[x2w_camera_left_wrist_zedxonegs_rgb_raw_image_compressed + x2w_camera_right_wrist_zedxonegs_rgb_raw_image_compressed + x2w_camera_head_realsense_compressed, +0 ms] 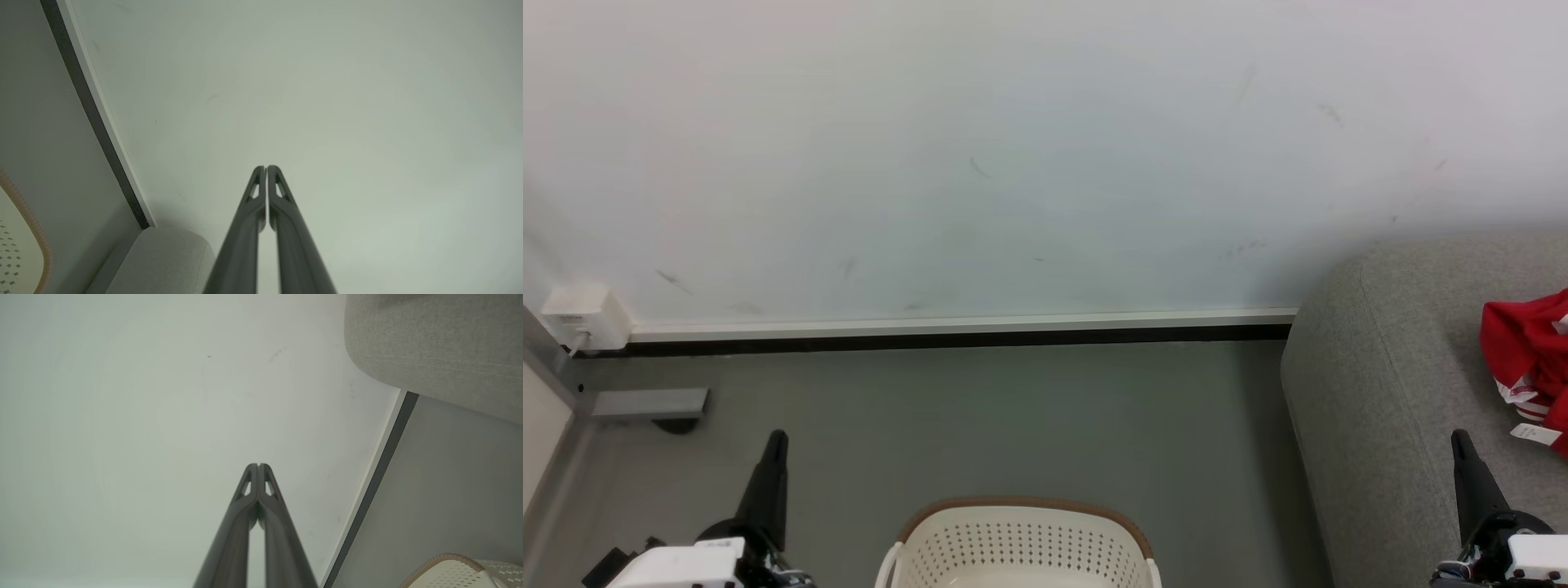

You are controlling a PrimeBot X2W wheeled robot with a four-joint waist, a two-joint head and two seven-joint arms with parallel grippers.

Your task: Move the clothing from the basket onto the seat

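The large light-grey fabric sofa (1388, 392) is standing to the right of the cream-white perforated plastic laundry basket (1021, 543) with its brown rim. The bright red sports jersey with white stripes and small white tags (1527, 359) is lying crumpled on the sofa, well to the right of the basket. I am therefore judging this garment's move as done. The basket's inside is falling mostly below the head view, so I cannot tell whether more clothing is waiting there. I am holding my left pincer (778, 438) just left of the basket and my right pincer (1459, 437) far to its right, by the sofa's edge, both clenched on nothing.

Beyond the basket a scuffed white wall (1013, 147) is rising from the grey floor (980, 416). Far to the basket's left a grey metal foot (649, 403) and a small white wall box (584, 314) are sitting. I am judging the way from basket to sofa as unobstructed.
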